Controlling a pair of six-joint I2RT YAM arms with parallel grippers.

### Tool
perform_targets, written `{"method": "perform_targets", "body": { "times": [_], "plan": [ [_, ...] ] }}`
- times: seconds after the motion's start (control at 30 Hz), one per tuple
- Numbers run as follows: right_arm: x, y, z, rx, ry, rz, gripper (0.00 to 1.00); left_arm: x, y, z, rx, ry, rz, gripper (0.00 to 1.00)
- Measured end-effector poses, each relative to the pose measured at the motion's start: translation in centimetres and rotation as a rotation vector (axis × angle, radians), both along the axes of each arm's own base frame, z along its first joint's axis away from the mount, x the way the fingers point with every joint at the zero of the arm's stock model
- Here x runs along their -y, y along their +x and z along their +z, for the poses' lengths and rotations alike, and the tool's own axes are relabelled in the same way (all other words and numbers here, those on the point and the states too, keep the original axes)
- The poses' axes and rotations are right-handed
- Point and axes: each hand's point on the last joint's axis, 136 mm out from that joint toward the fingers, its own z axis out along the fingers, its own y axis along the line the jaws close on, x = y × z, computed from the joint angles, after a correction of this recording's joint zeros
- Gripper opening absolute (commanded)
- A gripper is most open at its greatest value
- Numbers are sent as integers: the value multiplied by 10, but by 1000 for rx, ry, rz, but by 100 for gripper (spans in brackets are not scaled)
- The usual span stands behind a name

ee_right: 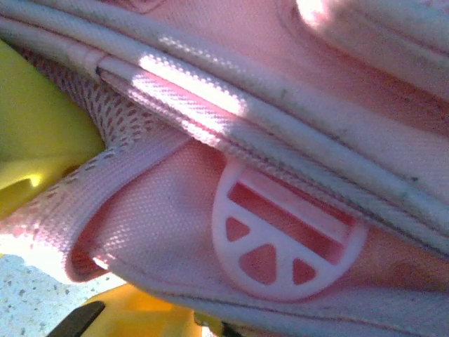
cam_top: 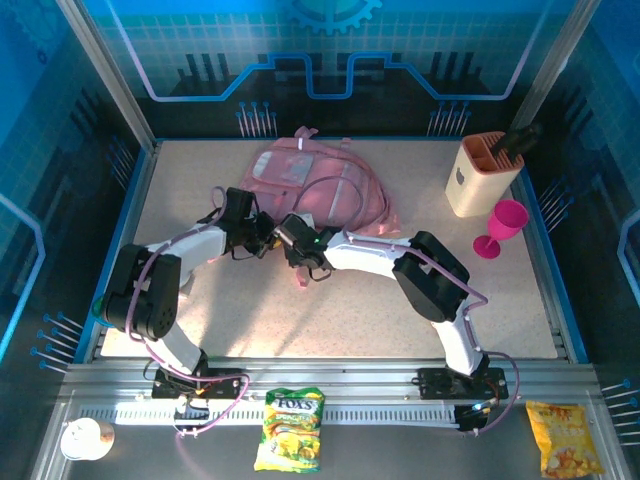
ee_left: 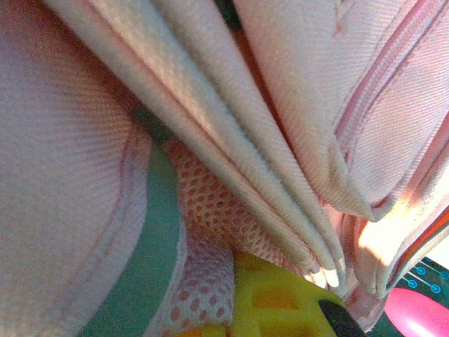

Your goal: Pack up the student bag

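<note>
A: Where is the bag found?

B: It is laid flat on the far middle of the table, its long axis running left to right. It lies just beyond both grippers, away from the bases.

A: Which arm is judged nearer?

B: Neither can be called nearer. The left gripper and right gripper are both set against the bag's near left edge, tip to tip.

A: How are the left fingers held?

B: They are pressed together. Mesh of the bag is draped right over them, so a pinch on it is judged likely.

A: And the right fingers?

B: They are seen somewhat apart, with a mesh-lined edge of the bag's cloth lying between them. Whether the cloth is gripped or merely bracketed cannot be told.

A: What is the next move expected to hinge on?

B: The cloth must be kept between the right fingers while the edge is held by the left.
</note>
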Motion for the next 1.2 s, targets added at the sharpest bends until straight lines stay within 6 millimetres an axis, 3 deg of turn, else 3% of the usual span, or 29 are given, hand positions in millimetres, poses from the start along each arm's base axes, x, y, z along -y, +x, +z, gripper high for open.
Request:
{"method": "perform_targets", "body": {
  "times": [0.23, 0.47, 0.67, 0.87, 1.03, 1.2],
  "plan": [
    [4, 3, 3, 8, -7, -29, 14, 2, 1, 0, 1, 0, -5, 0],
    [11, 5, 2, 33, -23, -48, 13, 4, 2, 3, 8, 0, -12, 0],
    [40, -5, 4, 62, -19, -91, 14, 12, 0, 4, 3, -17, -39, 0],
    [81, -4, 2, 58, -51, -176, 19, 10, 0, 3, -6, -10, -38, 0],
    [77, -5, 2, 50, -59, -133, 31, 8, 2, 3, -6, -3, -44, 0],
    [59, -3, 9, 59, -61, -74, 37, 6, 2, 3, -7, 0, -41, 0]
  ]
}}
